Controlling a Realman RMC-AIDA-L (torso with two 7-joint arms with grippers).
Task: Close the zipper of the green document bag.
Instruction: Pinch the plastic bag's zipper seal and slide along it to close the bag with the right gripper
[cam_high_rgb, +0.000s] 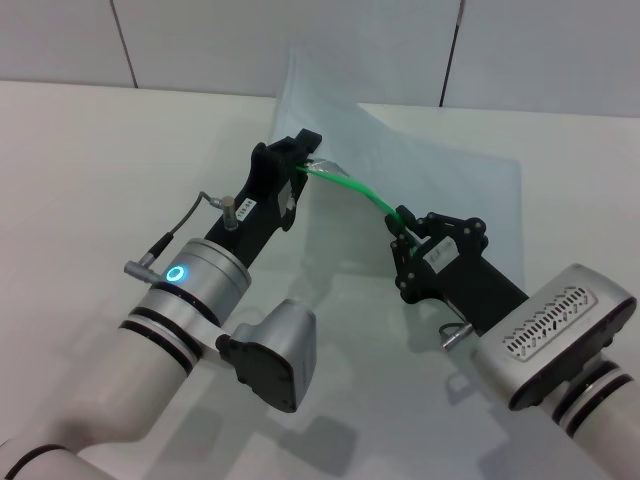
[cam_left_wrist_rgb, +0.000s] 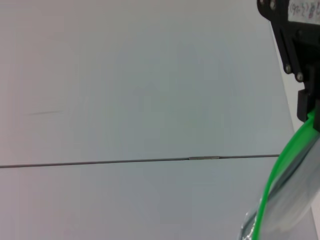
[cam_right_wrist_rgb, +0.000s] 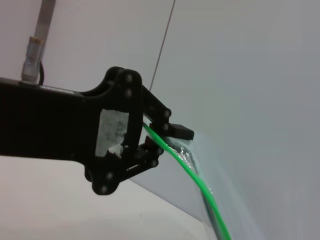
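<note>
Right gripper (cam_high_rgb: 402, 222) and left gripper (cam_high_rgb: 300, 165) pinch zipper (cam_high_rgb: 352, 186).

No legible text in any view. White label on the right gripper: worn, unreadable. White label on the left gripper, at 1 o'clock in the left wrist view: faint characters, too blurred to make out.

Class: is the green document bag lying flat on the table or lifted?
Lifted: the left gripper and right gripper hold the zipper edge up; the green document bag hangs beyond.
</note>
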